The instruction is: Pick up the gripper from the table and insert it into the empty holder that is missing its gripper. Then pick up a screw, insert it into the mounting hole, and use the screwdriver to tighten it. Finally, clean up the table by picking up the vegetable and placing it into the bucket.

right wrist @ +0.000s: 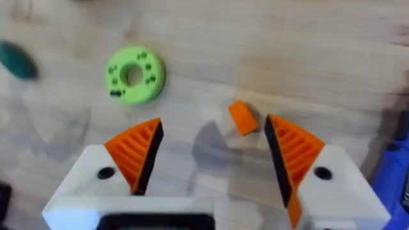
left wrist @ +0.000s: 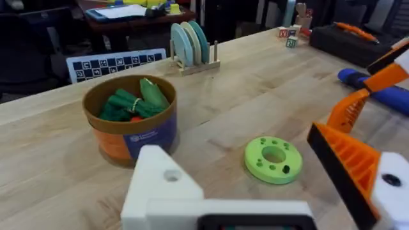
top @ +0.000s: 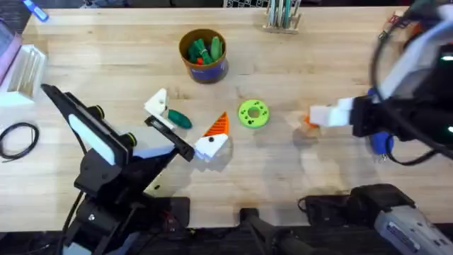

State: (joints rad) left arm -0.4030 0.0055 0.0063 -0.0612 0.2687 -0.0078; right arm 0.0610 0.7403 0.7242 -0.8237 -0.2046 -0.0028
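Note:
The dark green vegetable (top: 178,119) (right wrist: 16,59) lies on the table near my left gripper (top: 190,113) (left wrist: 236,150), which is open. The bucket (top: 203,55) (left wrist: 131,118) stands further back with several green toy vegetables inside. My right gripper (top: 316,117) (right wrist: 213,124) is open low over the table, with a small orange block (right wrist: 241,118) lying between its orange pads. The blue screwdriver (top: 382,142) (left wrist: 377,92) (right wrist: 393,172) lies under the right arm. The loose gripper, the holder and the screw are out of view.
A bright green holed disc (top: 253,113) (left wrist: 273,160) (right wrist: 134,75) lies between the two grippers. A rack of plates (left wrist: 192,45) stands at the table's far edge. A black cable loop (top: 18,138) and a white box (top: 25,71) sit at the left.

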